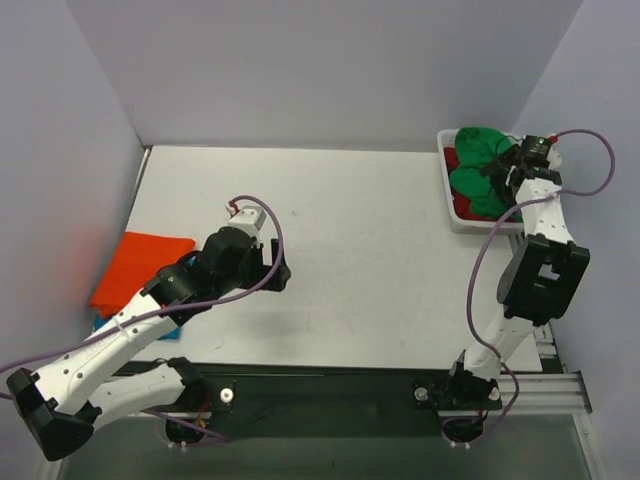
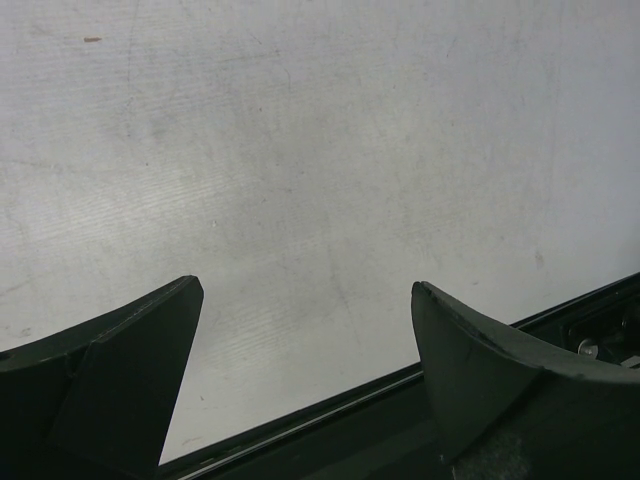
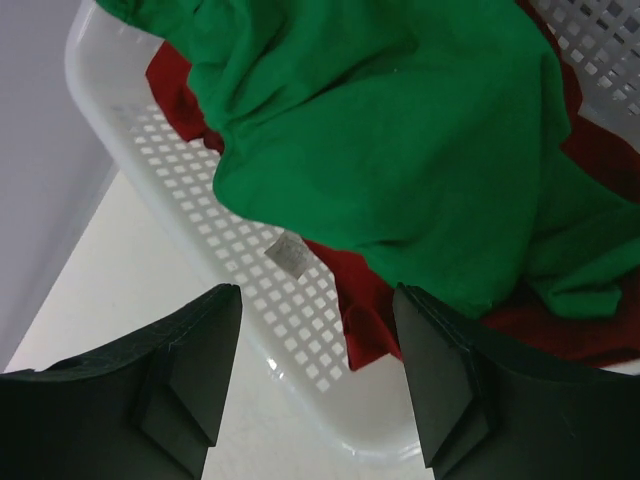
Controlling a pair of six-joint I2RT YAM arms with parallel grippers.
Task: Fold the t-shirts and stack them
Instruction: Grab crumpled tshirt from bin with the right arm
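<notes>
In top view, white basket [image 1: 447,205] sits far right, with green shirt [image 1: 478,170] bunched over dark red shirt [image 1: 462,206] inside and right gripper [image 1: 500,170] above them. Orange shirt [image 1: 140,265] lies flat well left of basket, on top of blue shirt [image 1: 100,322].

Left wrist: left gripper [image 2: 305,290] wide, empty, over bare table [image 2: 300,150].

Right wrist: jaws wide, empty, just above the basket wall.

The green t-shirt [image 3: 400,150] and the dark red t-shirt [image 3: 365,320] are soft, matt, creased cloth. The basket [image 3: 190,170] is white, slightly glossy plastic mesh. The tabletop [image 2: 300,150] is matt white and faintly scuffed. The right fingers [image 3: 190,370] look like dark matt plastic. The orange t-shirt [image 1: 140,262] is smooth cloth.
</notes>
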